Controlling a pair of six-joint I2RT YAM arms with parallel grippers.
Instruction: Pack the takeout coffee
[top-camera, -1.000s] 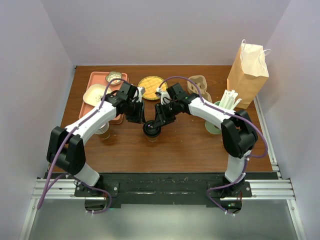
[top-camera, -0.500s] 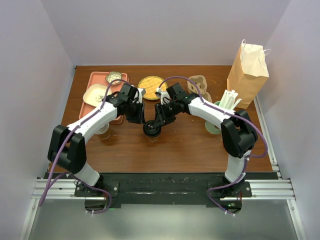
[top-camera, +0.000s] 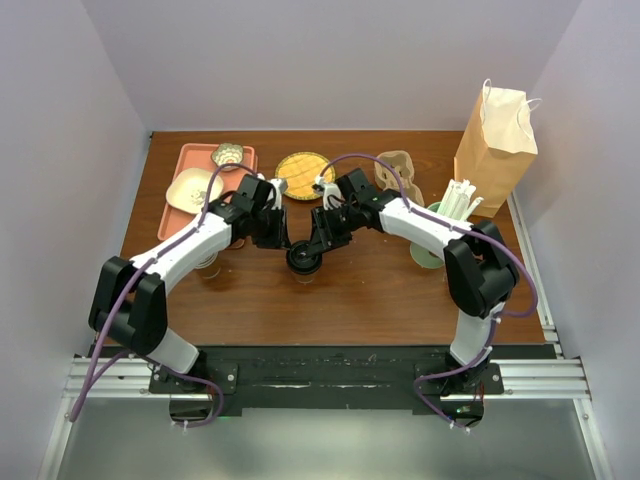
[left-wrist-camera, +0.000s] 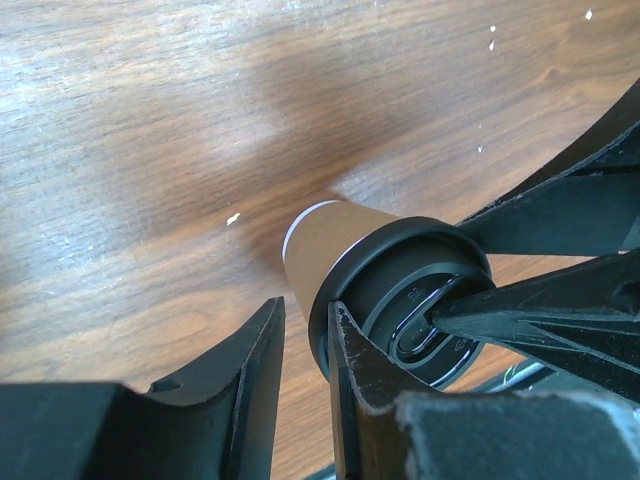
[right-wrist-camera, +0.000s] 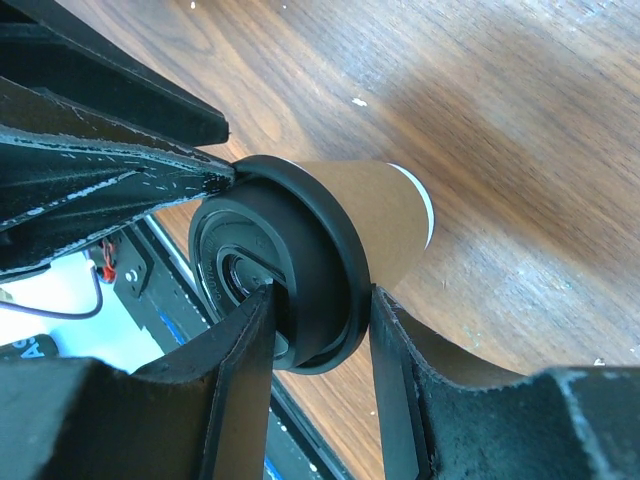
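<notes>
Getting a firm hold on the small cream-tan paper cup of takeout coffee (top-camera: 303, 262) looks to be the step in hand, with packing itself not yet begun. The cup stands upright on the brown wooden table (top-camera: 380, 300), about at its middle and between the two arms. The right gripper (right-wrist-camera: 318, 300) straddles the cup's round black plastic lid (right-wrist-camera: 270, 270), with one finger against each side of the rim, so its jaws stand partly apart and pinch the cup at the lid. The left gripper (left-wrist-camera: 305, 310) sits just beside the cup on the opposite side. Its fingers are parted only by a narrow slit showing bare wood and the lid's edge, so it has no sure hold. Its inner finger lies over the lid's top, inside the rim, which reads as steadying or nudging and not as grasping. The tall tan paper bag with white string handles (top-camera: 495, 140) stands upright at the far right corner, well apart from the cup, and is the likely destination. The pale-green cup of white straws (top-camera: 440, 225) stands between the two, close under the right arm. The next move probably calls for the left gripper to clear off sideways without tipping the cup. The right arm would then lift straight up and keep the cup level. A pinch on the lid alone could pull the lid off the paper body, so a grip lower on the wall may be safer before carrying it over the straws to the bag's open mouth.
</notes>
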